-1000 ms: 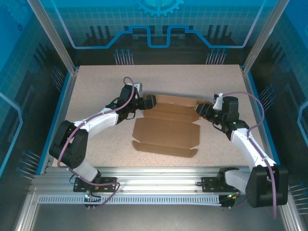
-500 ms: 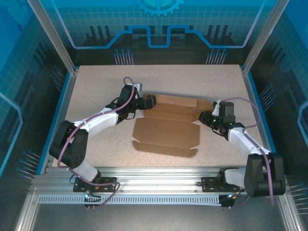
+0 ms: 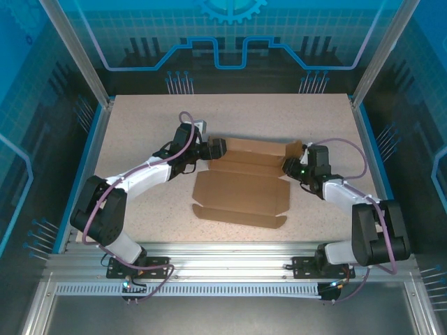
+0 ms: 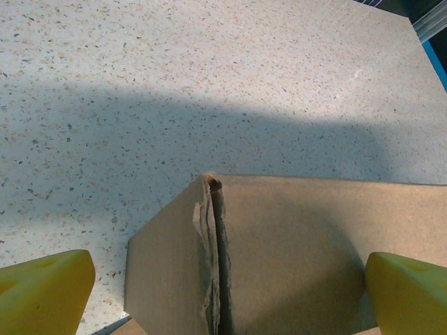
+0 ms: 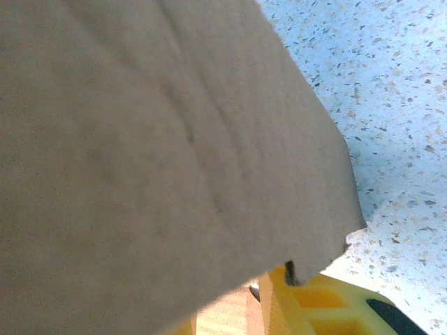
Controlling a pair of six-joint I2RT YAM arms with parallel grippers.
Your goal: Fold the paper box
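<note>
Top external: paper box (image 3: 241,188) lies between left claw (image 3: 218,148) and right claw (image 3: 288,166).

The top camera looks down from high up at the whole table (image 3: 140,125), while each wrist camera looks from very close at one end of the paper box (image 3: 241,195), which all three views share.

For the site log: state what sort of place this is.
Probably a robotics lab test cell: an aluminium frame and blue printed panels enclose a speckled table, with a left arm and right arm bolted at its near edge.
</note>
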